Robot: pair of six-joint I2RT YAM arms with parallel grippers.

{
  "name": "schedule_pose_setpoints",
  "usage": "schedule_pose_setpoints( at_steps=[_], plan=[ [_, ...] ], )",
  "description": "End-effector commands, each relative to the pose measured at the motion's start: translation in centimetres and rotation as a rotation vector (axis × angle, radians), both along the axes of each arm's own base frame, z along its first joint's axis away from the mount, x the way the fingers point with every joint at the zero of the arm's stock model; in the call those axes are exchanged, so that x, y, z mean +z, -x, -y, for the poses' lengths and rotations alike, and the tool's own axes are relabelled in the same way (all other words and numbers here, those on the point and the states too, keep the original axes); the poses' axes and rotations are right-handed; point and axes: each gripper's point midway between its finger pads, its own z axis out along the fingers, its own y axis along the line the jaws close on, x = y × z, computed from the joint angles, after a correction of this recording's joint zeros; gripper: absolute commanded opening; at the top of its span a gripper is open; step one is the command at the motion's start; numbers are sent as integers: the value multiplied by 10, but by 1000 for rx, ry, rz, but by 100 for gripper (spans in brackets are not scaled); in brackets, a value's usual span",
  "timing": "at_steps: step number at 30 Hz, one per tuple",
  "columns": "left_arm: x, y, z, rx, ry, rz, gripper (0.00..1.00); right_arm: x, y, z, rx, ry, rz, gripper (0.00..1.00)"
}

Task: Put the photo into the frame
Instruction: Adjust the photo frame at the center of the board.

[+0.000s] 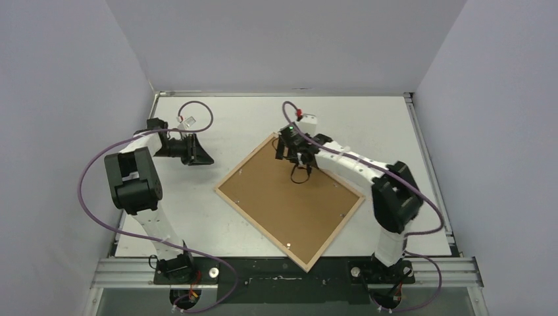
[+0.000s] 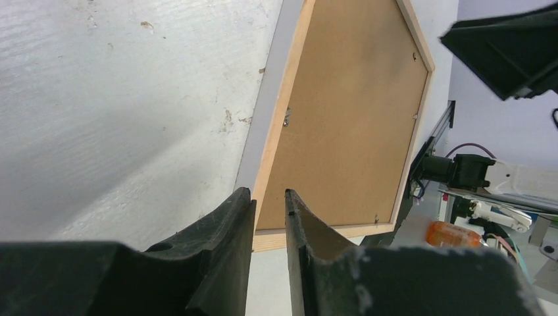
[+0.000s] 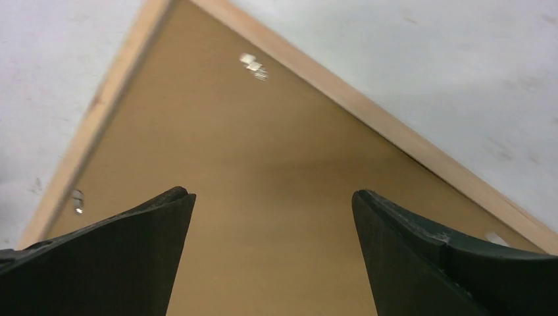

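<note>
Frame [image 1: 335, 233] lay flat, back side up, about mid-table and slightly toward 6 o'clock; narrow bars of pale natural wood [image 2: 281, 112], thin, unfinished look; set as a diamond, corners pointing near 12, 3, 6 and 9 o'clock; opening filled edge to edge by a brown fibreboard panel [image 1: 289, 197] sitting inside the bars [image 3: 395, 133]; small metal tabs [image 1: 289, 245] showed along the inner edges.
</note>
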Motion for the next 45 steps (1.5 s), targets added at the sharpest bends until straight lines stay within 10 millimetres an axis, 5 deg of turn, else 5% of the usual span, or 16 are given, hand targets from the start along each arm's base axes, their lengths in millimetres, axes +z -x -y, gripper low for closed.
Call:
schedule_pose_setpoints(
  at_steps=[1,9,19,32,39,45],
  plan=[
    [-1,-12,7,-24,-16,46,23,50,34,88,-219,-64,59,96],
    [-3,-15,25,-62,-38,65,24,11,112,188,-442,-77,-91,97],
    [-8,-18,28,-68,-55,64,24,-61,140,219,-555,-97,-221,81],
    [-40,-10,27,-90,-111,30,24,-57,80,198,-500,-209,-143,76],
    [-52,1,19,-122,-172,28,21,-38,19,189,-462,-222,-61,75],
    [-55,17,20,-168,-171,28,18,-31,-43,158,-405,-324,-42,74]
  ],
)
